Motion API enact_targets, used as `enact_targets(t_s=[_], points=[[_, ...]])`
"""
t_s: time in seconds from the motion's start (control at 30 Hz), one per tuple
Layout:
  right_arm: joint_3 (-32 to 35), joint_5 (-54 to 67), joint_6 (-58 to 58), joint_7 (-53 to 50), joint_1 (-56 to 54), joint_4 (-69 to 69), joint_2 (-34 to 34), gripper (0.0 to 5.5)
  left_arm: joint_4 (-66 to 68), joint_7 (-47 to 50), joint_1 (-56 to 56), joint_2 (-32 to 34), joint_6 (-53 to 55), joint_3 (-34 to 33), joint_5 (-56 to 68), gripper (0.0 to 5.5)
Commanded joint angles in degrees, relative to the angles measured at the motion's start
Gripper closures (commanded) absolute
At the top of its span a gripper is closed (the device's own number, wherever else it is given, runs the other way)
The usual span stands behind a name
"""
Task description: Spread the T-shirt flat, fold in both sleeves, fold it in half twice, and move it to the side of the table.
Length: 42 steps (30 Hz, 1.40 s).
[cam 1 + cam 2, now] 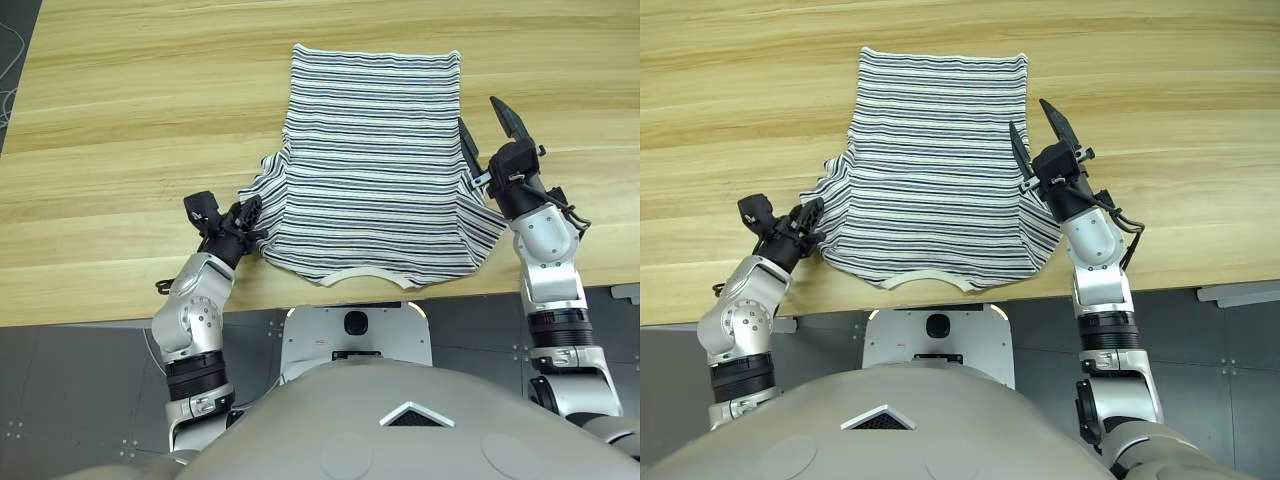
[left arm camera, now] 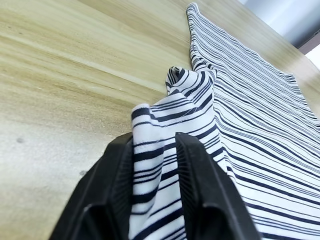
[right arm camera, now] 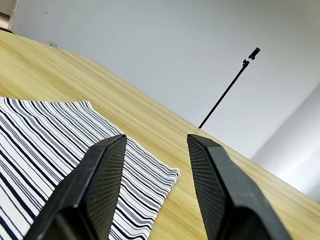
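The striped T-shirt (image 1: pixel 375 170) lies spread on the wooden counter (image 1: pixel 130 120), its collar (image 1: pixel 365 280) just at the near edge and its hem pointing toward the far edge. The left tool (image 1: pixel 248 218) is clamped on the left sleeve (image 1: pixel 265 185), and the fabric bunches up between its fingers close to the near edge. The right tool (image 1: pixel 482 125) sits at the shirt's right side, fingers wide apart, gripping nothing and angled toward the far edge.
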<state>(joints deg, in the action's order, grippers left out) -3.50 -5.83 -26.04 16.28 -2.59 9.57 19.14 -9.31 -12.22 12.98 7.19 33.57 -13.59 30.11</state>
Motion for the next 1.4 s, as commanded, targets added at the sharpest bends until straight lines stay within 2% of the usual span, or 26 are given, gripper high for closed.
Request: enact_targets(t_s=[0.03, 0.1, 0.27, 0.47, 0.83, 1.13, 1.4], points=[[0.5, 0.2, 0.5, -0.5, -0.1, -0.4, -0.2, 3.24, 1.6, 0.9, 2.1, 0.1, 1.0, 1.2, -1.9, 5.01], [0.5, 0.2, 0.3, -0.6, -0.1, -0.3, -0.3, 3.24, 1.7, 1.5, 1.8, 0.2, -0.8, 0.9, -3.0, 5.38], [0.2, 0.0, -0.3, -0.9, -0.2, 0.5, -0.5, 3.24, 2.0, 1.7, 0.7, 0.3, -6.8, 0.1, -5.6, 5.38], [0.1, -0.3, -0.6, -1.0, -0.5, 1.4, -0.4, 3.24, 0.1, -2.0, 2.1, 4.7, -18.2, 5.9, -16.1, 5.38], [0.3, -0.5, -1.4, -1.6, -1.0, 3.9, -0.6, 3.24, -2.7, -9.1, 4.5, 10.5, -27.3, 15.0, -25.1, 5.38], [0.1, -0.5, -2.0, -1.9, -1.6, 5.7, -0.8, 3.24, -1.4, -13.6, 5.5, 14.1, -28.9, 20.7, -29.4, 5.38], [-0.2, -0.4, -2.1, -2.1, -1.4, 5.3, -1.3, 3.24, 0.1, -12.2, 5.2, 14.1, -24.3, 22.0, -31.6, 5.38]])
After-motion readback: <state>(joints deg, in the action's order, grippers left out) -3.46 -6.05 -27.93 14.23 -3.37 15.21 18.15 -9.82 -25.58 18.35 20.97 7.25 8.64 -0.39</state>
